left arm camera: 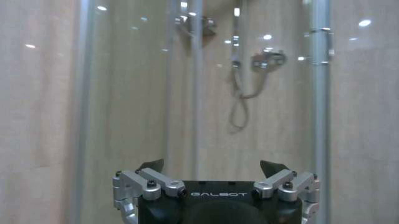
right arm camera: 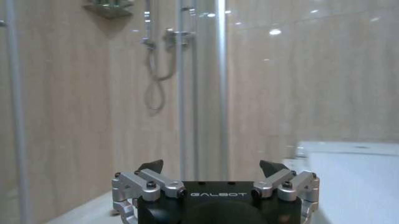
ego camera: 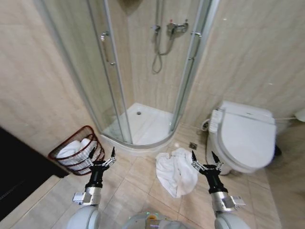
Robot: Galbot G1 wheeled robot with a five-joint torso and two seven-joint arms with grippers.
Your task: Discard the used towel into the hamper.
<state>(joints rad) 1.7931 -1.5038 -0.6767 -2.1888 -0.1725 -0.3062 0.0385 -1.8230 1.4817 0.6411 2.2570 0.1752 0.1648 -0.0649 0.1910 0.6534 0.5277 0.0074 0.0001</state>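
A crumpled white towel (ego camera: pixel 176 171) lies on the tiled floor in front of the shower. The hamper (ego camera: pixel 77 150), a small reddish-brown wire basket holding white cloth, stands at the left against the wall. My left gripper (ego camera: pixel 102 155) is raised just right of the hamper, open and holding nothing. My right gripper (ego camera: pixel 205 159) is raised at the towel's right edge, between towel and toilet, also open and holding nothing. In the left wrist view the left gripper (left arm camera: pixel 212 166) points at the shower glass; in the right wrist view the right gripper (right arm camera: pixel 212 166) points at the shower door frame.
A glass corner shower cabin (ego camera: pixel 143 71) with a white tray stands ahead. A white toilet (ego camera: pixel 245 136) with its lid down sits at the right. A dark surface (ego camera: pixel 16 171) fills the lower left. A floor drain (ego camera: pixel 193 145) lies near the toilet.
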